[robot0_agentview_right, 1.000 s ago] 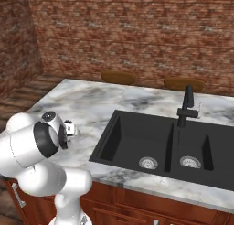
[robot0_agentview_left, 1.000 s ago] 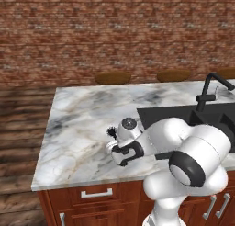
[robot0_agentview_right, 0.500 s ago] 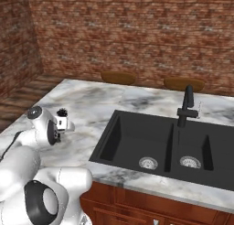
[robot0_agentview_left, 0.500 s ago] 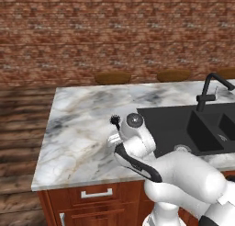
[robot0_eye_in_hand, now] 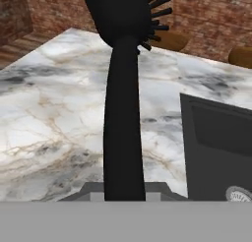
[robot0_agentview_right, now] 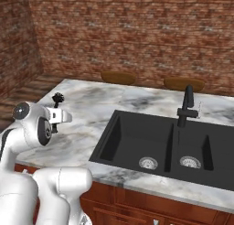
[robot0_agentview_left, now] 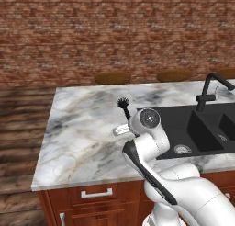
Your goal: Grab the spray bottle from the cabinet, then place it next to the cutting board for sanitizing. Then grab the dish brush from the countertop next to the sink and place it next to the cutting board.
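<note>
Count at this moment: one dish brush point(robot0_eye_in_hand: 123, 88), all black, upper centre of the hand view. One countertop point(robot0_agentview_left: 82, 133), marble, one slab across the middle of the left base view. One sink point(robot0_agentview_right: 151, 146), centre right of the right base view, with two basins and two drains point(robot0_agentview_right: 147, 163). One faucet point(robot0_agentview_right: 187, 105), black. Two brown rounded seat tops point(robot0_agentview_left: 113, 77) at the counter's far edge. One drawer handle point(robot0_agentview_left: 97, 193), lower left.
</note>
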Robot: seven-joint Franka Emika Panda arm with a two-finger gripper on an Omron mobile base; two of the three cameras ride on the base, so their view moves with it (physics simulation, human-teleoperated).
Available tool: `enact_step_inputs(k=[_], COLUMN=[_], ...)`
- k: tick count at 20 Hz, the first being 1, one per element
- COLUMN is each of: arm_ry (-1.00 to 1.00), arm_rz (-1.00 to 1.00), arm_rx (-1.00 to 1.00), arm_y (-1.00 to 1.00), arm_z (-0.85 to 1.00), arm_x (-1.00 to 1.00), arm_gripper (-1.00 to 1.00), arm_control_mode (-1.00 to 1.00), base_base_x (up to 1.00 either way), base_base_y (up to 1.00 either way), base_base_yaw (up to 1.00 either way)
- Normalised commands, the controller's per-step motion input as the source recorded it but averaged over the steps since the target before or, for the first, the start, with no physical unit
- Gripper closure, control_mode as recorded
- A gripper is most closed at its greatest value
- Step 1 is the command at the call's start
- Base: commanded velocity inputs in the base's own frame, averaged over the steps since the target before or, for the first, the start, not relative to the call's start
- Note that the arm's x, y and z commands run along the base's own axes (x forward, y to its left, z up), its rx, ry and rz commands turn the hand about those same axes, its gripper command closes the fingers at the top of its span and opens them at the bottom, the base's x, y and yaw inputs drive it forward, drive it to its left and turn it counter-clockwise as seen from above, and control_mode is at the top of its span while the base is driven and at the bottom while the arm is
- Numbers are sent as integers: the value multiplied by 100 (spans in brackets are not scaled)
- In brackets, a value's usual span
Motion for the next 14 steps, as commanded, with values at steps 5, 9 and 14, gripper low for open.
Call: enact_step_inputs(k=[5, 9, 14], arm_ry=[-16, 3, 15], arm_rz=[-2, -7, -7], arm_rx=[0, 0, 2], arm_y=[-16, 0, -14], arm_z=[94, 83, 90], arm_x=[-37, -16, -9], arm_gripper=[100, 100, 100], arm_control_mode=[-100, -100, -100], base_base_x=[0, 0, 0], base_base_y=[0, 0, 0], base_base_yaw=[0, 0, 0])
